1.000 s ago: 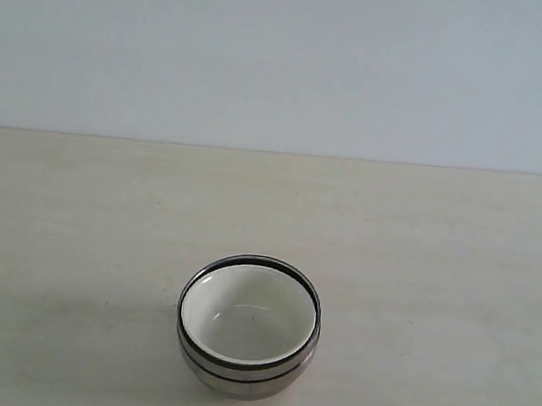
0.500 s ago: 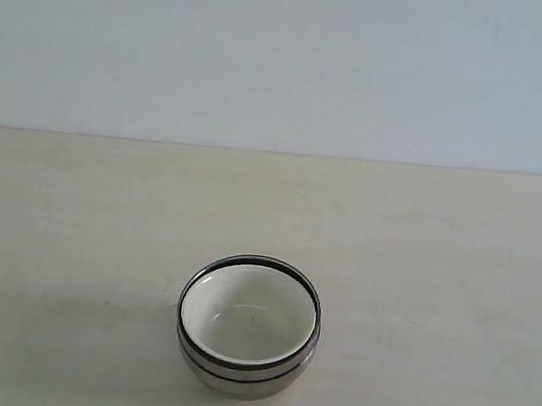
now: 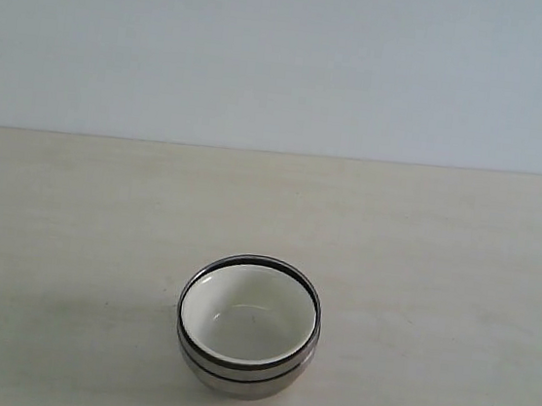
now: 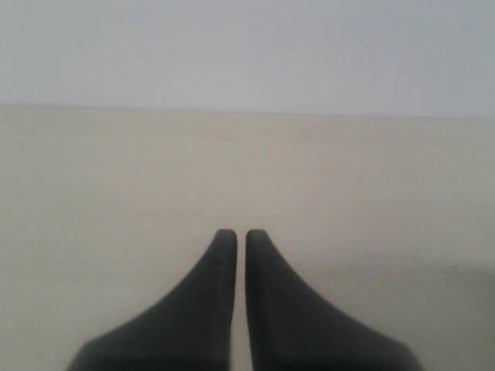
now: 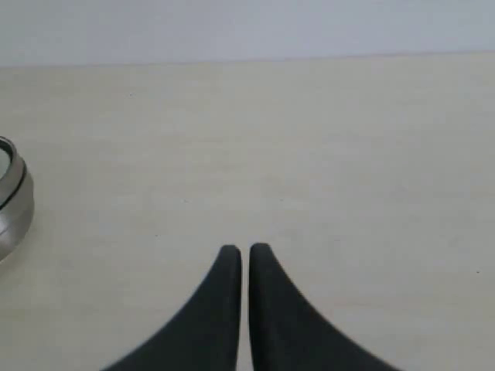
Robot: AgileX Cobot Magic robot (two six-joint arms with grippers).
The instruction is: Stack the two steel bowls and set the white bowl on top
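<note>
The two steel bowls (image 3: 242, 371) stand nested as one stack near the front middle of the table in the exterior view. Inside them sits the white bowl (image 3: 248, 316), its cream inside facing up. An edge of the steel stack (image 5: 11, 209) shows at the side of the right wrist view. My right gripper (image 5: 244, 249) is shut over bare table, well apart from the stack. My left gripper (image 4: 234, 233) is shut too, with only table ahead of it and no bowl in its view. Neither gripper appears in the exterior view.
The pale wooden table (image 3: 442, 252) runs back to a plain light wall (image 3: 287, 58). Nothing else stands on it in any view.
</note>
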